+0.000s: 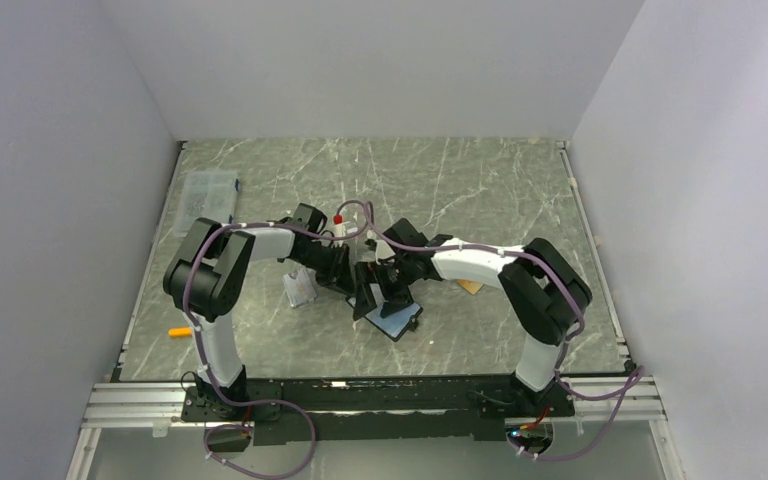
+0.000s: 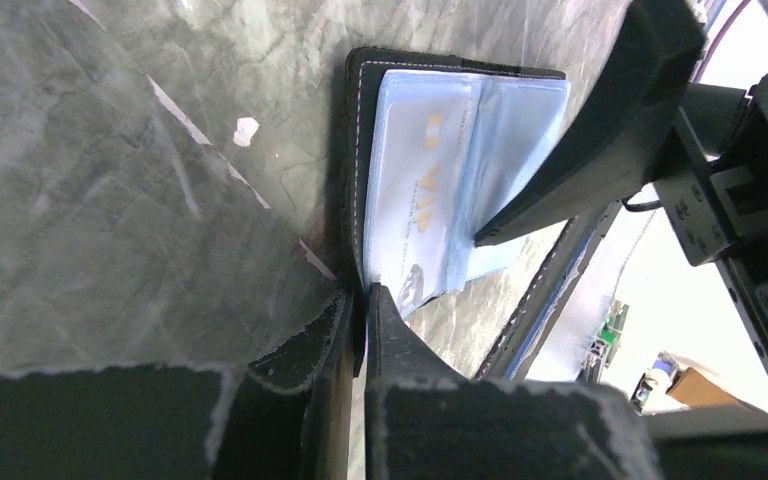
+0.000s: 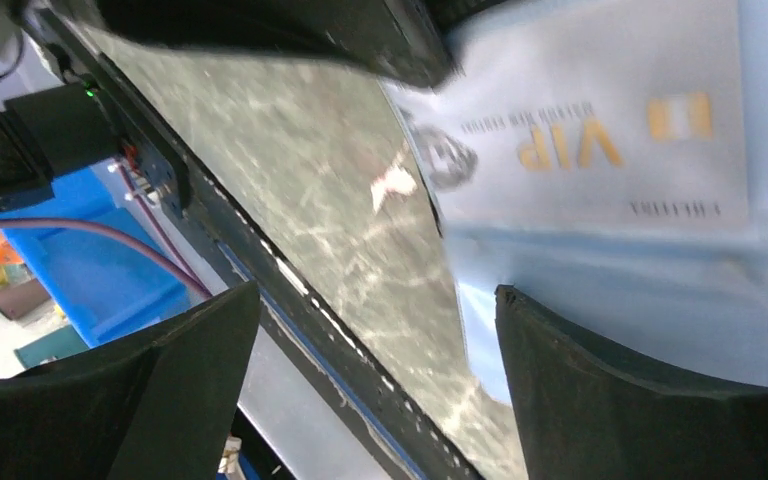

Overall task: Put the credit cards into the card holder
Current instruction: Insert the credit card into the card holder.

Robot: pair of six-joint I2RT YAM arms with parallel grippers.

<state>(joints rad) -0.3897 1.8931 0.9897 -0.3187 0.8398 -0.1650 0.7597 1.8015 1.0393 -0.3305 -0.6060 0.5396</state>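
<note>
Left claw (image 2: 358, 295) is clamped tight, both jaws closed on the near edge of the card holder's (image 2: 357, 160) black cover, pinning it to the marble table (image 1: 480, 190). The holder lies open at the middle of the table, right in front of both my arms, its long side running straight away from the left claw.

A card with gold VIP lettering (image 2: 415, 190) sits inside the bluish clear pockets (image 2: 505, 130), so that one looks home. Right claw (image 3: 378, 300) is spread wide with nothing between the jaws. It hangs over the holder's far side, and one of its fingers (image 2: 580, 150) reaches down to the pocket leaf. I can't tell whether the tip presses it or just clears it.

An orange-tan card (image 1: 471, 286) lies flat on the table off to the right of the holder, close under my right forearm and well apart from my left. By my reckoning that makes it a right-arm job. The empty claw is the nearer one, and the card lies on its side of the holder.

What the coming move turns on is working the right claw at the clear pocket leaf while the left claw anchors the cover. The thin card lying flat on the stone may be hard to lift.
</note>
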